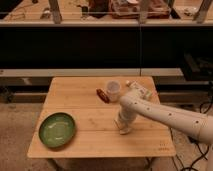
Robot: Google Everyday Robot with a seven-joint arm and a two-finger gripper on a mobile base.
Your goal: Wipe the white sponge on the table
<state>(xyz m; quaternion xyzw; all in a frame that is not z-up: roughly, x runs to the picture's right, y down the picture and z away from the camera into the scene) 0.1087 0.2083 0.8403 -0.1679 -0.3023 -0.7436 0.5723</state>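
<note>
Gripper down on wooden surface, centre-right, nearer than cup. Fingers look clamped on white sponge beneath. Sponge light, soft, squashy: hold across narrow sides, press gently.

Set down on the desk, right of centre: the claw, covering most of the white sponge, outline too blurred to trace. Cut off at the right edge, joined to the claw: the arm. Partly hidden by that arm, beyond the claw: a white tube-like item. Too small to identify, beyond the claw and to its left, beside the cup: a dark reddish object.
</note>
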